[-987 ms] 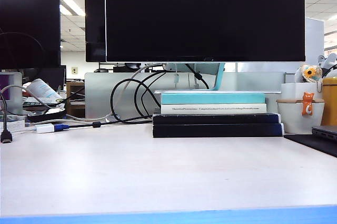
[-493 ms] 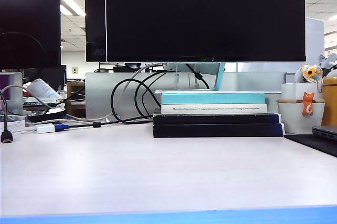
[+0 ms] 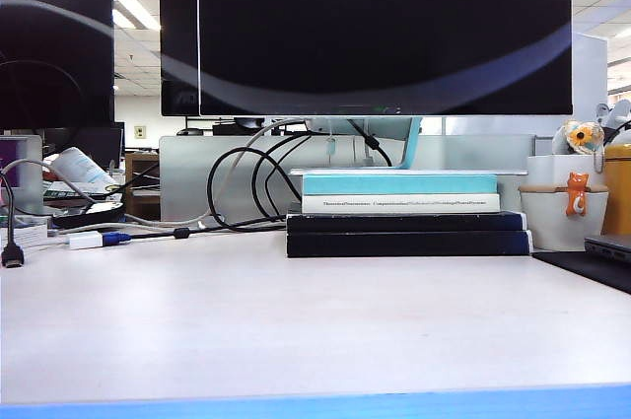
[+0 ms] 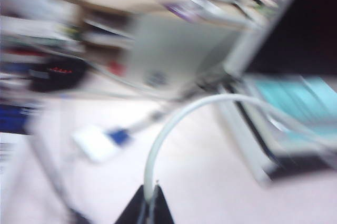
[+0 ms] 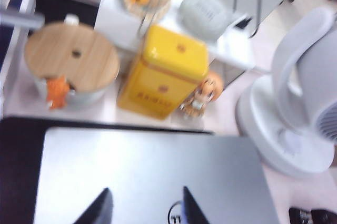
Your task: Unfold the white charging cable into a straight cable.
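Office surface [image 3: 296, 330] | left gripper [image 4: 148, 209] jaws pinch your white charging cable [image 4: 174, 124]: light, limp, slippery; grip near plugs | right gripper [image 5: 143, 205] jaws parted, empty, above laptop [image 5: 147, 176]

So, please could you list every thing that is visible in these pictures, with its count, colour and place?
white charging cable: one, white, arcing up from the left gripper; a blurred streak crosses the monitor in the exterior view
monitor: one large, black, behind the books
books: stack of about four, teal, white and dark, mid-desk
black cables: several, looped left of the books
adapter: one, white with blue plug, left on the desk
laptop: one, silver, under the right gripper
tin: one, yellow, behind the laptop
wooden-lidded cup: one, beside the tin
left gripper: shut on the cable
right gripper: open, holding nothing
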Controlling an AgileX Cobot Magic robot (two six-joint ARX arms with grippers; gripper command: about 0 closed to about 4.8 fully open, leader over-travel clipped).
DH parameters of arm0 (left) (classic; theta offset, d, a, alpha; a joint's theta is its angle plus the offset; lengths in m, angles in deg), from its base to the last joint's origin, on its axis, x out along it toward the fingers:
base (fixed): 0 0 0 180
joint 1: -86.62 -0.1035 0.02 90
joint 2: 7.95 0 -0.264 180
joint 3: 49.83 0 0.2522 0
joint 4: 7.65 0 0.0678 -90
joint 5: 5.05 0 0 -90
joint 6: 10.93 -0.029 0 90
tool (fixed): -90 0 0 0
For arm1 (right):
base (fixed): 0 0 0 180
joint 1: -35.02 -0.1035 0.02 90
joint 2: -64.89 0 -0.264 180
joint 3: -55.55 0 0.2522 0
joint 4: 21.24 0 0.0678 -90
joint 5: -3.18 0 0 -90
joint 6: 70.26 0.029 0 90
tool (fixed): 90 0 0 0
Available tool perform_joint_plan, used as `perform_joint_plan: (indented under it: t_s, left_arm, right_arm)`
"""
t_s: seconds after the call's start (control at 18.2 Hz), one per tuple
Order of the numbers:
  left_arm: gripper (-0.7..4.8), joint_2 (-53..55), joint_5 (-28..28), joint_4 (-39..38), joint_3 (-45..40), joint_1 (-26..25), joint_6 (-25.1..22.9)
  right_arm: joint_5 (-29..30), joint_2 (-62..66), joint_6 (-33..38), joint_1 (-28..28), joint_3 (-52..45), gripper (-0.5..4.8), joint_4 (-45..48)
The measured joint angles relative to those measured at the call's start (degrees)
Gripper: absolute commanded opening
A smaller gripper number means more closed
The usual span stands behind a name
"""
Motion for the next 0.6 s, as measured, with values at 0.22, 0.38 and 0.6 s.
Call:
perform_joint_plan:
  t_s: [0.22,0.38,0.6]
  left_arm:
    - [-0.06,0.0,8.74,-4.63,-0.44,8.37,-5.73]
    - [4.35,0.22,19.5,-3.91,-2.67,11.23,-6.49]
    - [4.79,0.2,18.01,-4.44,-2.67,11.21,-2.64]
  right_arm:
    - [1.97,1.11,0.0,0.04,0.0,1.82,-0.94]
    - [5.99,1.31,0.0,0.07,0.02,2.79,-1.07]
    - [9.03,2.82,0.0,0.07,0.0,3.8,-1.97]
